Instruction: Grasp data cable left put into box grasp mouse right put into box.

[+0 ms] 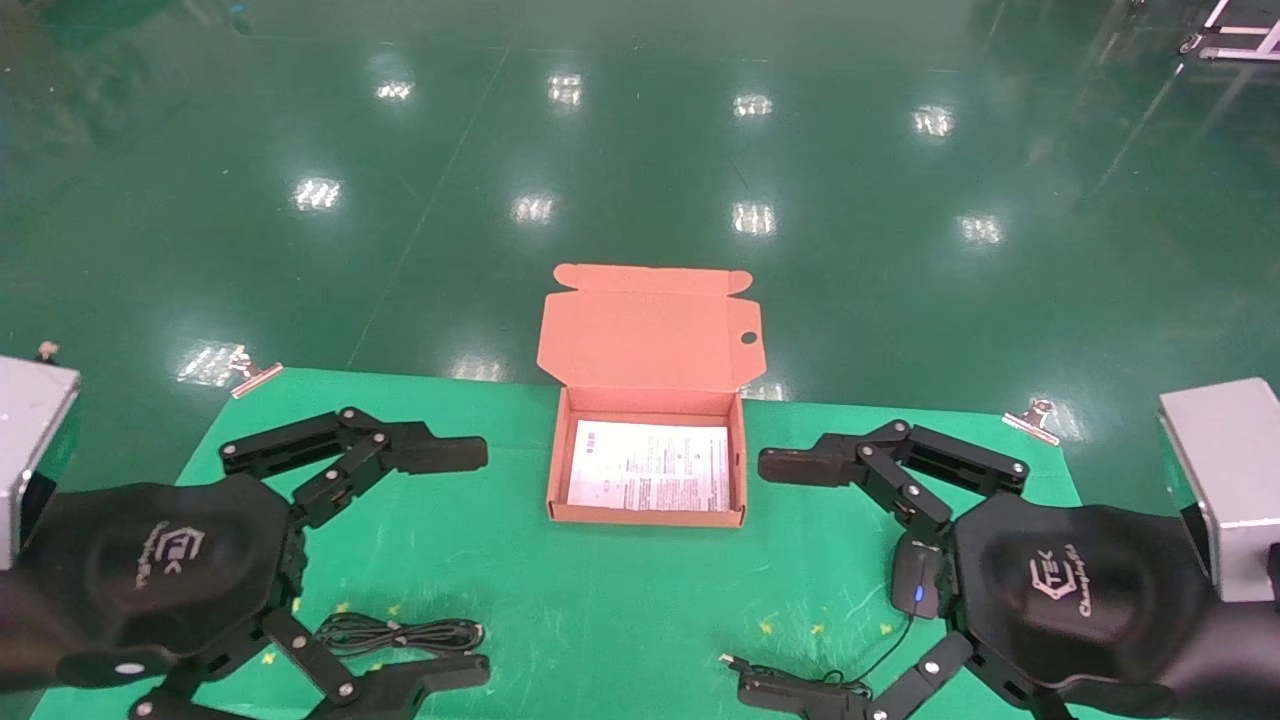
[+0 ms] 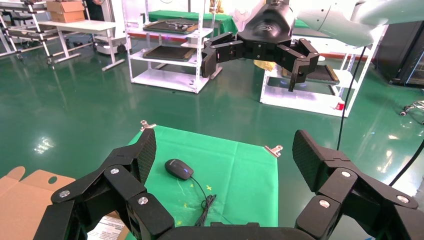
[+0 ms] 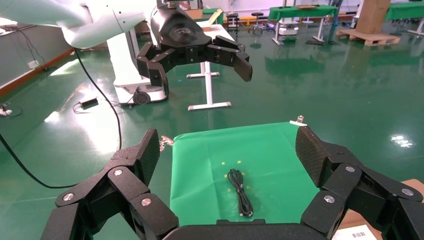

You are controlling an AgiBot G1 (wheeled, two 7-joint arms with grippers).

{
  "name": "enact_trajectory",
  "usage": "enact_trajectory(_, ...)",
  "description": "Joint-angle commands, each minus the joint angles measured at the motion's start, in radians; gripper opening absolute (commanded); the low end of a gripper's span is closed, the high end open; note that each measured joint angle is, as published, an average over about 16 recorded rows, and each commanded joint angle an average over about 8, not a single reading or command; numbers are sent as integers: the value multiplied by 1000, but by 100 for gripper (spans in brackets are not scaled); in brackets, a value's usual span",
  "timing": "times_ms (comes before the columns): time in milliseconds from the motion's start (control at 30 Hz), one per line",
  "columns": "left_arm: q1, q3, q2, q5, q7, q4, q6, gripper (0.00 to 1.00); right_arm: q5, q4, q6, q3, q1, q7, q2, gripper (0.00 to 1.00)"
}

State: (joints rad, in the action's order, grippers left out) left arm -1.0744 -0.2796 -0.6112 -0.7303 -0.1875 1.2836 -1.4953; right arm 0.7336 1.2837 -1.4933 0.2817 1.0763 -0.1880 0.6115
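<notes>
Our head view half-hides the mouse under the wide-open right end effector; left wrist shows it whole, while the left end effector gapes wide too.

Glossy green floor, white shelving racks

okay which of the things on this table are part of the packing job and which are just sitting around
Job: data cable, mouse, box, left gripper, right gripper, both open.
Lying about: metal clips on the green mat.
</notes>
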Motion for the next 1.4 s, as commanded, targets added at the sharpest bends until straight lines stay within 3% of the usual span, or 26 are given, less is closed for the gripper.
enact_trajectory(33,0,0,0,0,0,0,0,100,0,0,0,0,0,0,0,100)
enact_trajectory(733,-13,-20,-2,-39,-12,10,2,100,45,4,-4,10,11,6,-20,100)
enact_trajectory(1100,-172,-150,-36,-322,-94,30,-10,100,367,59,-51,123,172,71,-37,100)
enact_trajectory(1400,-305,-291,-126,-624,-139,30,-26,100,725,73,-72,341,371,227,28,100)
